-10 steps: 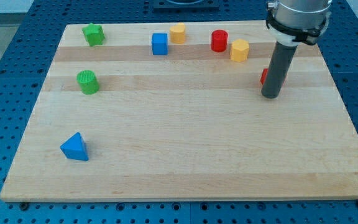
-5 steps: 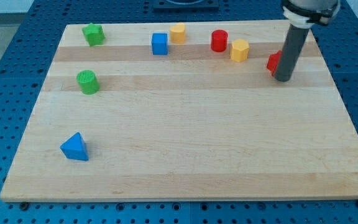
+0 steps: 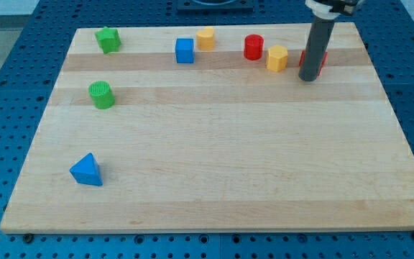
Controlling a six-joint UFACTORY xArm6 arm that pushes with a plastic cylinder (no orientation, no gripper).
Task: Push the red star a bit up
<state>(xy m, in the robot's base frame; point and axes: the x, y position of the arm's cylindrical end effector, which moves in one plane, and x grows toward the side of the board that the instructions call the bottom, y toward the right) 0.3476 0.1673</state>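
In the camera view you see my tip (image 3: 308, 78) at the end of the upright dark rod, planted on the wooden board (image 3: 214, 158) far right. It carries no pincer, so there are no jaws to report. The red star block (image 3: 323, 59) sits mostly hidden just behind the rod, touching it, right of the yellow hexagonal block (image 3: 277, 57).

Light wood board (image 3: 214, 180), blue perforated bench (image 3: 6, 108) all round, even bright light
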